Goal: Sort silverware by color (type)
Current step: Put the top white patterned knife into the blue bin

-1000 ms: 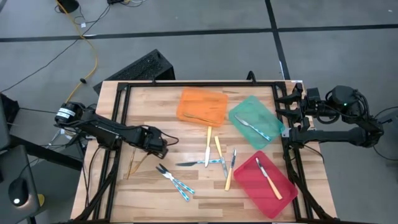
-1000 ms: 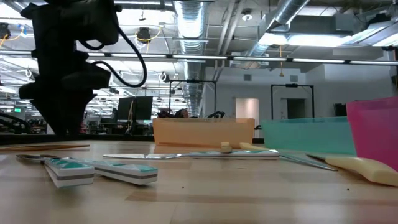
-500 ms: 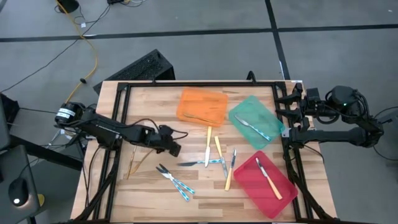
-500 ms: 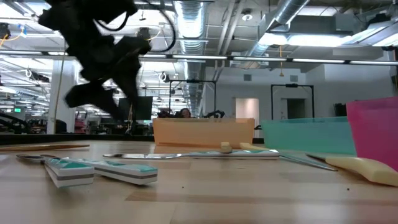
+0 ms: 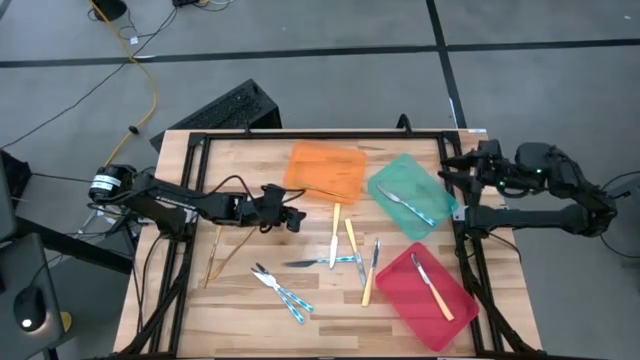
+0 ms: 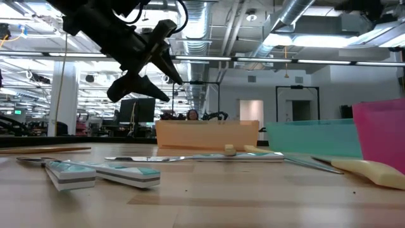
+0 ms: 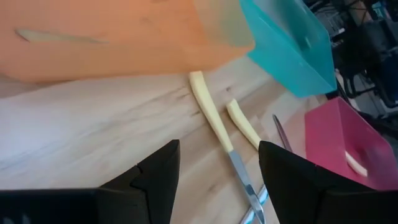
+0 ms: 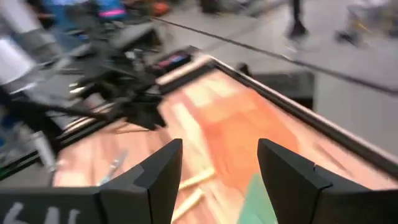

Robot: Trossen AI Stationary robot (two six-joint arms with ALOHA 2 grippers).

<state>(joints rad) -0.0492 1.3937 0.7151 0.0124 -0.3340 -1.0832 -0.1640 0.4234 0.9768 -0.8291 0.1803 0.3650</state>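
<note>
My left gripper [image 5: 292, 222] has swung away from the left side of the table, where it hung over the gold pieces [image 5: 216, 255], and now hovers above the bare wood just left of the orange tray [image 5: 325, 170], jaws wide apart and empty, as the low view shows them spread in mid-air. In my wrist view the two yellow-handled utensils [image 7: 210, 112] lie straight ahead between my fingers [image 7: 155, 174], so I judge one of them to be my next pick. The gold pieces lie untouched near the left rail, the blue-handled pair [image 5: 282, 291] sits near the front edge, and the mixed cluster of yellow and blue handles [image 5: 350, 255] lies mid-table between the trays. The green tray [image 5: 430, 185] holds one blue-handled piece and the red tray [image 5: 400, 290] one yellow-handled piece, so most of the sorting is not done. My right gripper [image 5: 478, 165] has come down a little at the far right edge beside the green tray, jaws apart, carrying nothing.
</note>
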